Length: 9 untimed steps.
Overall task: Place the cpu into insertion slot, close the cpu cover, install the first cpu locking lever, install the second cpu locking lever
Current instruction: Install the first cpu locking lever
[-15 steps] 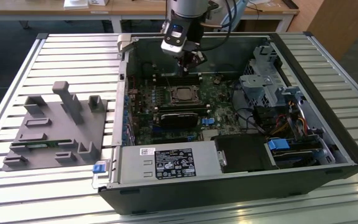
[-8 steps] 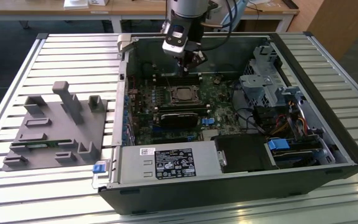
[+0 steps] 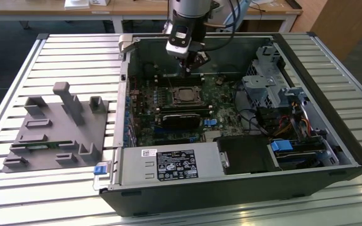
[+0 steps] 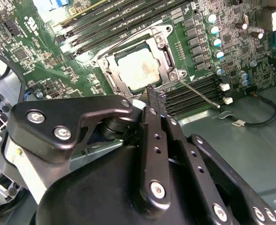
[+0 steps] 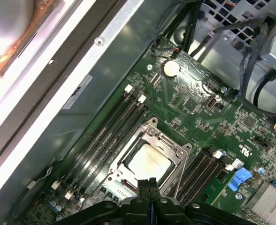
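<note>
Jaws pressing together, holding nothing: you're hovering gripper (image 3: 190,70) at 12 o'clock of insertion slot (image 3: 174,96) in exterior view. Cpu (image 4: 139,71) sitting in slot, cpu cover (image 4: 164,58) lying over it. Closed tips probably serving as pusher for loose lever (image 4: 199,93).

Arm (image 3: 188,14) upright, claw (image 3: 189,70) pointing down, fingers (image 4: 152,119) pressed together

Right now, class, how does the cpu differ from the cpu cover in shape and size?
The cpu is a solid pale square; the cpu cover is an open frame with a window. The cpu cover is wider than the cpu. The cpu sits within the window; the cpu cover surrounds it. Both are silvery metal, lying flat.
</note>
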Each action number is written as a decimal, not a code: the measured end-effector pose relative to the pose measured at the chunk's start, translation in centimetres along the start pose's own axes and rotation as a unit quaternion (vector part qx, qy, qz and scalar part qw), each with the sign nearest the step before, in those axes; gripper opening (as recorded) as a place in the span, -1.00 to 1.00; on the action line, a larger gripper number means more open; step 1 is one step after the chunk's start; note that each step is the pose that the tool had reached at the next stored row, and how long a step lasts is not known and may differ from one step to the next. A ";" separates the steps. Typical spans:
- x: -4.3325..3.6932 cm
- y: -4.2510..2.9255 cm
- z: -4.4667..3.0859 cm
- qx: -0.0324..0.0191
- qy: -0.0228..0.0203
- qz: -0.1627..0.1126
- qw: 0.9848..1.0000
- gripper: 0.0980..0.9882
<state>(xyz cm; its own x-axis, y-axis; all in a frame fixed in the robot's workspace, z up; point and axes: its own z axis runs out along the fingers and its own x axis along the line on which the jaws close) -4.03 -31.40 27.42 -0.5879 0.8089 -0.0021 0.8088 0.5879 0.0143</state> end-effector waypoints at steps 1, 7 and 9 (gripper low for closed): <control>0.00 0.00 0.00 0.000 0.000 -0.005 1.000 -0.98; 0.00 0.00 0.00 0.000 0.000 -0.026 1.000 -0.98; 0.00 0.00 0.00 0.000 0.000 -0.033 0.999 -0.98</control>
<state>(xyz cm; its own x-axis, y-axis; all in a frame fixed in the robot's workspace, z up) -4.03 -31.40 27.42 -0.6395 0.7688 -0.0021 0.7687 0.6394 0.0143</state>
